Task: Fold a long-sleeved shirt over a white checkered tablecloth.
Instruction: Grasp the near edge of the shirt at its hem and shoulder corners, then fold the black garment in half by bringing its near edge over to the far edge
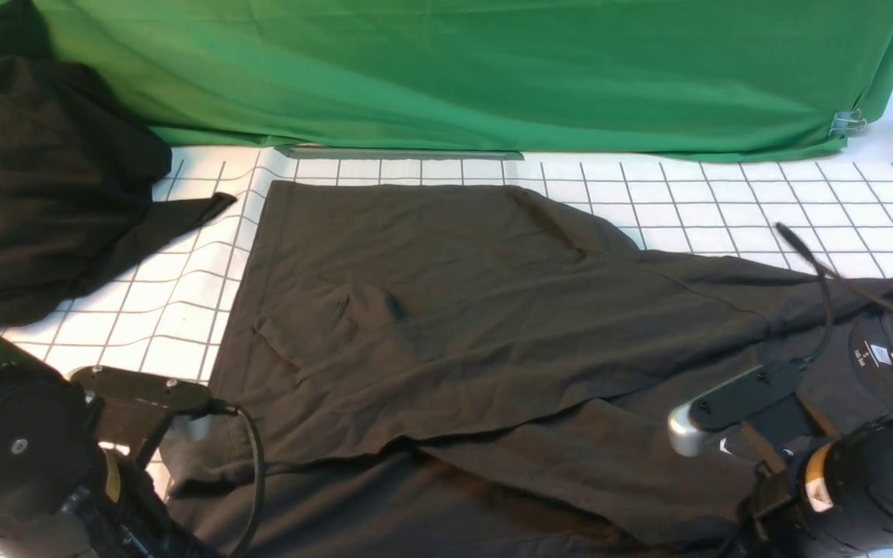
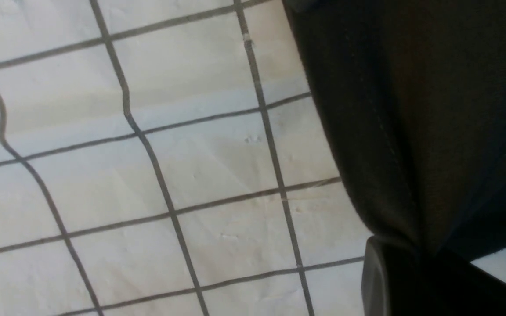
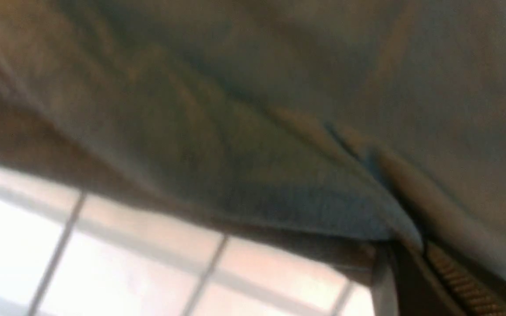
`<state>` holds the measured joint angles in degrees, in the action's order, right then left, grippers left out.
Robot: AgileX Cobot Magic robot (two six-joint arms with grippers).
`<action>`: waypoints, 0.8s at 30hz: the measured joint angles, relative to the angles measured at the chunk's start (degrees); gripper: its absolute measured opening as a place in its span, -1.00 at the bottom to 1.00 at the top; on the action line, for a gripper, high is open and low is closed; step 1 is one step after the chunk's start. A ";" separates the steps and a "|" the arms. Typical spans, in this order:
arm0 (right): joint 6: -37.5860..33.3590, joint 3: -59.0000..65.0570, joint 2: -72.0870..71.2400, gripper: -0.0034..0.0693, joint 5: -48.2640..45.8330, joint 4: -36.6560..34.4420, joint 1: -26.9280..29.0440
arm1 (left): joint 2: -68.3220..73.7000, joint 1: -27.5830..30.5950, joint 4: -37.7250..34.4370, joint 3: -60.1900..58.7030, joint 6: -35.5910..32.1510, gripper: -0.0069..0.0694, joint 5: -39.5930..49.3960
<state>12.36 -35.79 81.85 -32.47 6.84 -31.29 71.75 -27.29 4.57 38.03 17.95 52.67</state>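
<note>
The long-sleeved shirt (image 1: pixel 454 310) lies spread on the white checkered tablecloth (image 1: pixel 725 201), with one layer folded across its body. Its collar and white neck label (image 1: pixel 877 355) are at the right. My left gripper (image 1: pixel 194 420) is at the shirt's near left corner. In the left wrist view the left gripper (image 2: pixel 420 259) is shut on a bunched fold of the shirt (image 2: pixel 411 109) above the tablecloth (image 2: pixel 147 175). My right gripper (image 1: pixel 683 430) sits near the collar. In the right wrist view the right gripper (image 3: pixel 411 250) is shut on the shirt's edge (image 3: pixel 257 109), lifted over the tablecloth (image 3: pixel 103 263).
A blacker heap of cloth (image 1: pixel 43 194) lies at the back left, one tip reaching toward the shirt. The green backdrop (image 1: pixel 493 70) hangs along the far edge, held by a binder clip (image 1: pixel 848 122). A black cable (image 1: pixel 811 263) crosses above the shirt's right side.
</note>
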 joint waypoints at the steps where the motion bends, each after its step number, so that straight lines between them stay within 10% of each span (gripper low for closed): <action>1: -1.90 0.00 -1.81 -0.89 -3.00 -1.34 0.00 | -0.74 0.00 -0.06 0.00 0.00 -0.76 1.13; 14: -11.22 -3.73 -21.00 -0.89 -25.76 -9.33 0.00 | -10.44 0.86 -0.81 6.90 1.77 -0.76 11.49; 24: -16.09 -26.02 -7.66 -0.89 -26.97 -4.93 7.70 | 7.29 14.73 -3.10 31.20 -5.99 -0.76 9.70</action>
<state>-3.73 -61.81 74.18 -59.43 1.91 -23.58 79.04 -12.57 1.47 69.23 11.96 62.38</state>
